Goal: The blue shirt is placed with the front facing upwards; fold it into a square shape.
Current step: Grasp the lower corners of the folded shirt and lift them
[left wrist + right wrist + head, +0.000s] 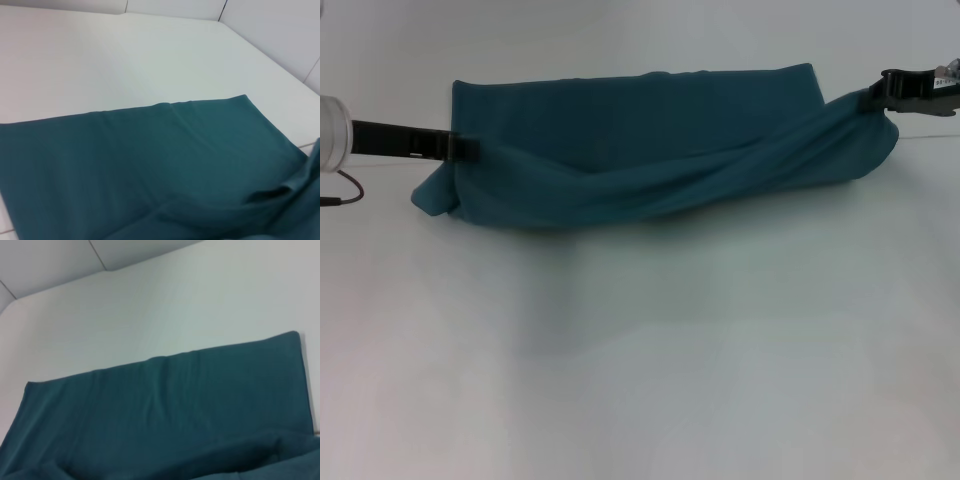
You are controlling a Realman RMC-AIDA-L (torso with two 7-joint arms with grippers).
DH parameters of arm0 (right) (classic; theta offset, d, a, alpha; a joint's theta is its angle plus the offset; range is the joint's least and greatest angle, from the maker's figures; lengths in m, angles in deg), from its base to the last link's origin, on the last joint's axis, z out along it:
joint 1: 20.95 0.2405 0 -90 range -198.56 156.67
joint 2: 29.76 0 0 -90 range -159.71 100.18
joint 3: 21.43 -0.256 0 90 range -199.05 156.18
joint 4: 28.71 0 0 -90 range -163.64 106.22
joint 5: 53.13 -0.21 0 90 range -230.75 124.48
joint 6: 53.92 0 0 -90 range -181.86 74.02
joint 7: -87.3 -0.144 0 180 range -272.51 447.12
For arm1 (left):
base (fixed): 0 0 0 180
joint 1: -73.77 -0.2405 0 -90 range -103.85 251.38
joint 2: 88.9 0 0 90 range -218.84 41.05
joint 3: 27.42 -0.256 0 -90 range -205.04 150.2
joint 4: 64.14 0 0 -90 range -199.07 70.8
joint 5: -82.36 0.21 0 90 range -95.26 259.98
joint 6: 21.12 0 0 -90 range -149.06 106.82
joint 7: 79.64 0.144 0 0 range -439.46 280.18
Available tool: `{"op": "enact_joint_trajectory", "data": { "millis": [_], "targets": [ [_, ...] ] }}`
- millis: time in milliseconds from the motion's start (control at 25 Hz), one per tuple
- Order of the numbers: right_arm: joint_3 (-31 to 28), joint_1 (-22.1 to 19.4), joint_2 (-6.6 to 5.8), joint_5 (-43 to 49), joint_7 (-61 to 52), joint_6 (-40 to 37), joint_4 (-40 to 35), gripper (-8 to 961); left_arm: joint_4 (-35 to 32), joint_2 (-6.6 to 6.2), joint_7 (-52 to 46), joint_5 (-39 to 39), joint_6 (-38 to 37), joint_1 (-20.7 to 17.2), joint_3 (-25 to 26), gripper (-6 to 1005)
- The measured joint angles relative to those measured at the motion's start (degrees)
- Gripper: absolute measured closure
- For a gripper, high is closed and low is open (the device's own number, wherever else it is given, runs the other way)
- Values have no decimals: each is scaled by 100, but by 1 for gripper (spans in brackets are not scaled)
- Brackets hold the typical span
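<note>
A: While both arms are reaching in from the sides, where is the blue shirt (640, 140) lying?

B: It is lying as a long band across the far half of the white surface (640, 360), long axis running left-right w/ respect to the robot. No lettering is showing; only plain teal cloth is facing up.

A: And the jaws?

B: The left gripper (465, 148) is meeting the shirt's left end, approx. where the near layer is bulging off the surface. The right gripper (880, 95) is sitting at the far right corner, and the cloth there is being drawn up into a taut diagonal ridge toward it. So each pair of jaws appears to be pinching an end of the upper layer; the fingertips themselves are hidden in fabric, so that is a judgement from the tension.

A: Which arm is nearer the work?

B: Neither; each is at its own end, the shirt lying between them. Wrist views are showing the flat back layer and its straight far edge, with gathered cloth at the bottom of the frame.

A: What is the next move turning on?

B: Prob. on both ends travelling together, perpendicular to the long axis, so the held layer is landing square on the one beneath.
</note>
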Motion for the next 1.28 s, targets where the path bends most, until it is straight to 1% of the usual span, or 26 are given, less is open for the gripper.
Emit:
{"op": "enact_joint_trajectory", "data": {
  "millis": [120,240,280,320,360,520,680,800,1040,1280],
  "targets": [
    [14,-15,-11,3,-3,-12,43,897,24,-18,-12,36,2,42,28,997],
    [-48,33,-89,13,-41,-87,-18,898,26,-104,-44,42,-41,170,150,997],
    [-58,44,-100,24,-61,-151,-57,898,25,-129,-58,42,-93,206,182,997],
    [-56,40,-99,34,-74,-221,-86,898,19,-125,-60,41,-121,198,181,997],
    [-47,18,-81,44,-78,-278,-95,898,0,-104,-64,38,-178,167,178,997],
    [-9,-223,86,50,24,-515,-90,898,-169,49,-40,-3,-472,-115,163,997],
    [-4,-482,138,49,83,-999,-156,897,-563,242,-14,-12,-1031,-516,173,997],
    [1,-755,196,62,160,-1235,-217,897,-710,366,47,-21,-1348,-842,182,996],
    [-47,-1198,277,33,336,-1562,-229,898,-705,514,237,-111,-1607,-1412,199,996],
    [-77,-1534,263,24,516,-1899,-229,898,-742,565,507,-271,-2055,-1854,241,996]
  ]
}}
